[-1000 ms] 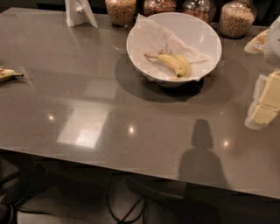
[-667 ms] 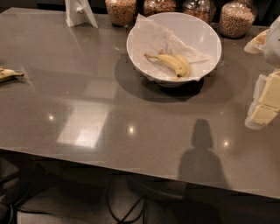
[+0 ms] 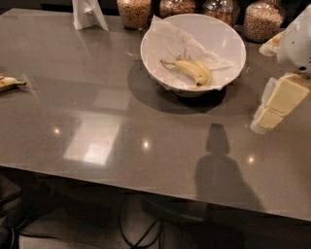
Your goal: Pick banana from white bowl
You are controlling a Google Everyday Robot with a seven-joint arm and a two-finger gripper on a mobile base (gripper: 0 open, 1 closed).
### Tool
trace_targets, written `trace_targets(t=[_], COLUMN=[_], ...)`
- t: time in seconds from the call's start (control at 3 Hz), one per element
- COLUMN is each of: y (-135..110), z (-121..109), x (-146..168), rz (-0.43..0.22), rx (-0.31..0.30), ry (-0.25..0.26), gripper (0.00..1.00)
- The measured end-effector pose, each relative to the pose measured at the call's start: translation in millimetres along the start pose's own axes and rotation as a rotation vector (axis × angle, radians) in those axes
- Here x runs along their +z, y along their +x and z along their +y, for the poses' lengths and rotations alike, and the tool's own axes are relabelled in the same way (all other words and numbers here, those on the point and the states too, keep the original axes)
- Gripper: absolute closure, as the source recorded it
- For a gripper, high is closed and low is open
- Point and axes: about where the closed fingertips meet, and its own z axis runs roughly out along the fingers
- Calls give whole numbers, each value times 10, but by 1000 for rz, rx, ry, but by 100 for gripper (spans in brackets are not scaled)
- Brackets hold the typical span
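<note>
Showing the opening stage of the pick: the gripper [image 3: 272, 109] hangs at the right edge of view, above the table [image 3: 97, 136] and apart from the white bowl [image 3: 228, 44], with nothing seen in its grasp. The claw is open. The banana [image 3: 194, 70] lies on its side on crumpled paper [image 3: 170, 44] near the middle of the bowl, stem pointing left, untouched. The reach is judged not yet made. The next move calls for carrying the claw leftward over the rim, then lowering it across the banana's curved middle without snagging the paper or striking the bowl's wall. Four jars [image 3: 262, 19] of grains stand just behind the bowl, crowding any approach from the far side. A white stand [image 3: 90, 14] sits at the far left, and a banana piece [image 3: 9, 82] at the left edge is not the target.
</note>
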Motion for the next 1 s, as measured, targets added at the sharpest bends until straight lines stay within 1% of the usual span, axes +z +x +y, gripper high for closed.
trace_targets(t=[0.33, 0.67, 1.0], y=[-276, -580, -974], z=[-315, -671, -1046], x=[225, 417, 595], rz=[-102, -171, -219], rx=[24, 53, 140], ry=[60, 129, 201], gripper=[0, 0, 0])
